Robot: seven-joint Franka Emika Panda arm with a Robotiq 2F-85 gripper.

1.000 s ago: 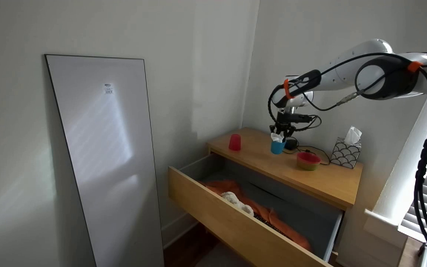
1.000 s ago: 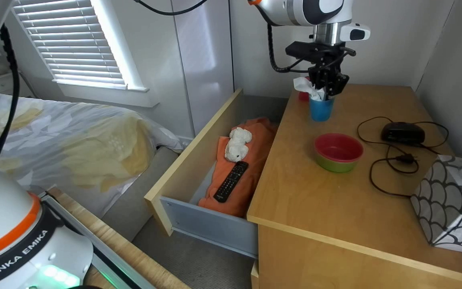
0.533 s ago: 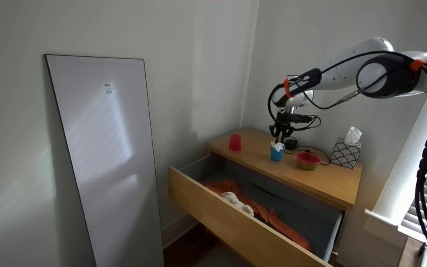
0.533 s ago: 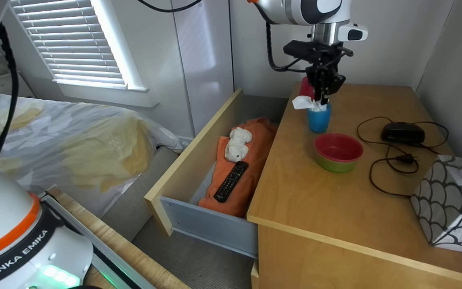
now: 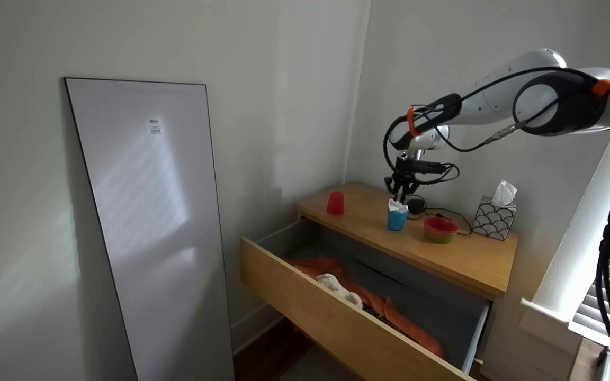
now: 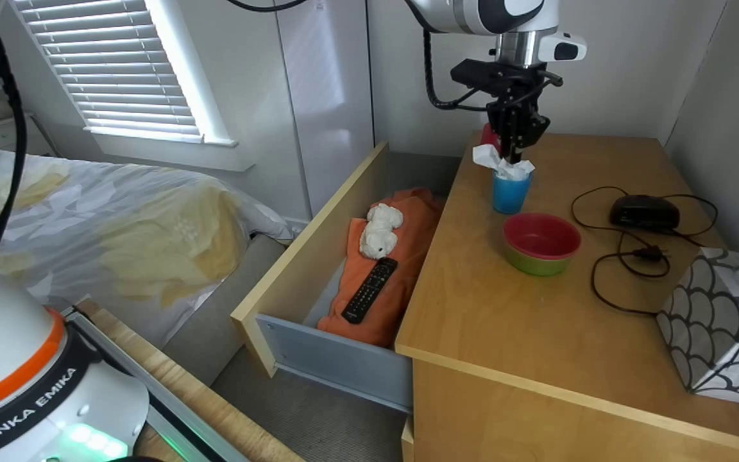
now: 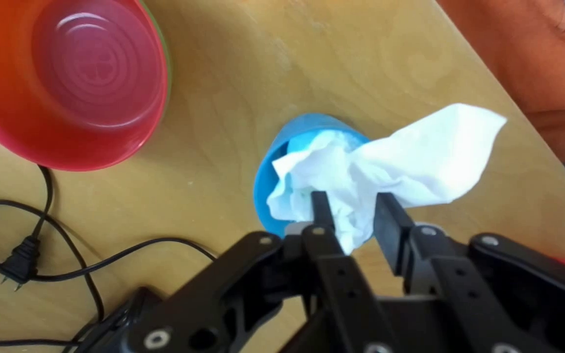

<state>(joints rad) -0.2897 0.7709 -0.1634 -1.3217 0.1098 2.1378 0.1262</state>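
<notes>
Two fingers (image 7: 321, 212) of the gripper (image 7: 353, 202) stand apart just above the blue cup (image 6: 510, 195), with the white tissue (image 7: 371, 169) showing in the gap between them; whether either one touches the paper, the views do not settle. Part of the tissue sits in the cup's mouth, while a long flap hangs out past the rim, over the wooden surface (image 6: 504, 333).

Compared with a second ago, the cup appears lower in both exterior views and now looks upright on the surface; over the last half second the fingertips have risen slightly and the paper has spread wider across the rim. That suggests the cup rests by itself, with the tissue only partly inside.

Near the cup is a bowl (image 6: 541, 258), red within and green outside. Farther off lie a black device (image 6: 644, 213) and a plug (image 7: 20, 260); a red cup (image 5: 335, 203) and a patterned tissue box (image 5: 494, 218) stand toward opposite ends of the surface. Lower down, a pulled-out drawer (image 5: 337, 324) holds an orange cloth (image 6: 403, 282), with a white fluffy toy (image 6: 381, 231) and a black remote (image 6: 369, 290) lying on it. Beyond, a tall pale panel (image 5: 151, 222) leans against the wall (image 5: 252, 116).
</notes>
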